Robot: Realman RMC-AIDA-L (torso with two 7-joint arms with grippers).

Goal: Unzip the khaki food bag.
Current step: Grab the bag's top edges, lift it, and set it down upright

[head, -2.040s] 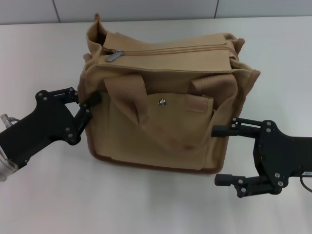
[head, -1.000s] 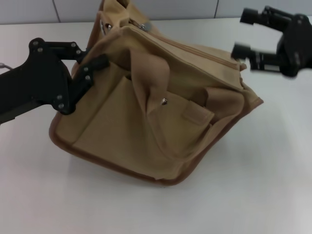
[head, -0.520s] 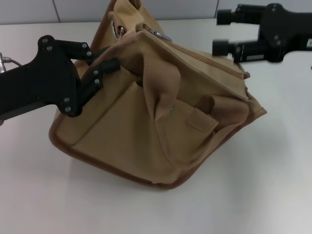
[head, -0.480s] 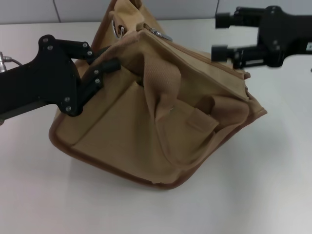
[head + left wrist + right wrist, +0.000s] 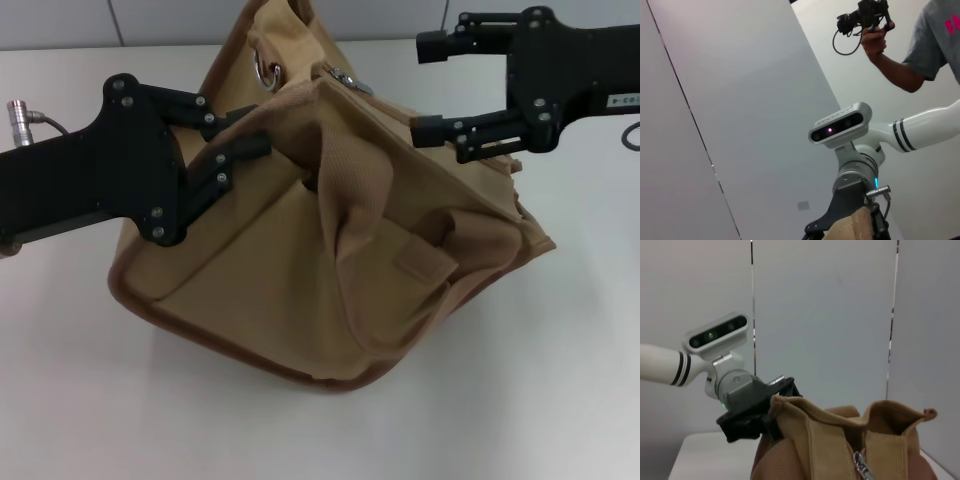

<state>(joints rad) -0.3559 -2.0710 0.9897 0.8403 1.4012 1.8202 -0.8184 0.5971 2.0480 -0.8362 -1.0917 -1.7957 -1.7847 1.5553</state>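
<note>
The khaki food bag (image 5: 300, 260) is tilted, its left end lifted off the table and its brown bottom trim showing along the lower edge. My left gripper (image 5: 245, 135) is shut on the fabric at the bag's raised left end. The silver zipper pull (image 5: 347, 80) lies at the top of the bag near that end. My right gripper (image 5: 428, 88) is open and hovers over the bag's top, to the right of the pull, touching nothing. The right wrist view shows the bag's top (image 5: 825, 445), the pull (image 5: 861, 467) and my left gripper (image 5: 757, 412) holding the end.
The white table (image 5: 560, 380) spreads around the bag, with a grey wall behind. A metal ring (image 5: 265, 72) hangs at the bag's raised end. The left wrist view shows a scrap of tan fabric (image 5: 852, 227), my right wrist camera (image 5: 840, 125) and a person (image 5: 920, 55) holding a device.
My left gripper has lifted the bag's left end, tipping the bag. My right gripper rose from the table's front right and has moved left over the bag's top.
</note>
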